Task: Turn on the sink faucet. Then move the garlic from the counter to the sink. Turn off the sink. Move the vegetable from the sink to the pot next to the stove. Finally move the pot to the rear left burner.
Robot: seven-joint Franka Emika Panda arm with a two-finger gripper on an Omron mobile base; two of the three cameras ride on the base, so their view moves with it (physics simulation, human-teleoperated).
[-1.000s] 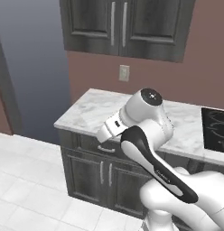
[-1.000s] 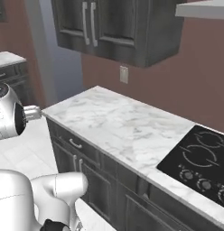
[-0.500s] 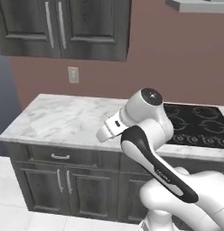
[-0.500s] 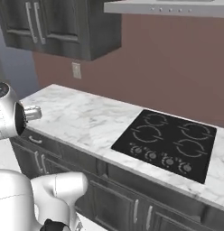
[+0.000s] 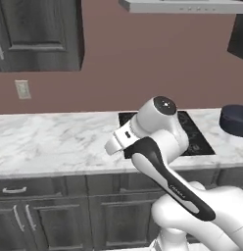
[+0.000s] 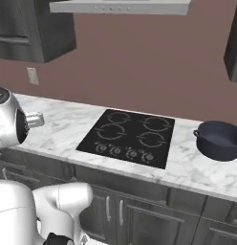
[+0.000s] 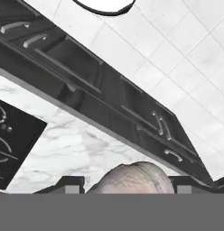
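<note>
1. Landmark: the stove (image 6: 128,137), a flat black cooktop set into the white marble surface (image 6: 58,125); in the right base view the wall outlet (image 6: 32,75) sits on the reddish wall well to its left, above the surface.
2. Also left of the stove in that view, the arm's white rounded joint rises in front of the surface edge; in the left base view the same joint covers part of the stove (image 5: 192,130).
3. On the stove itself, four grey ring burners show; the rear left burner (image 6: 119,116) lies at its far left corner; a row of small knobs runs along its near edge.
4. Right of the stove, the dark pot (image 6: 219,139) stands upright on the surface, near it but apart.
5. In the hand view the garlic (image 7: 135,178), pinkish-white with faint streaks, sits between the two dark fingertips (image 7: 68,184) of the tool (image 7: 132,186), which grips it; a corner of the stove (image 7: 12,142) shows at the left there, with dark cabinet fronts (image 7: 109,97) and pale floor tiles beyond.
</note>
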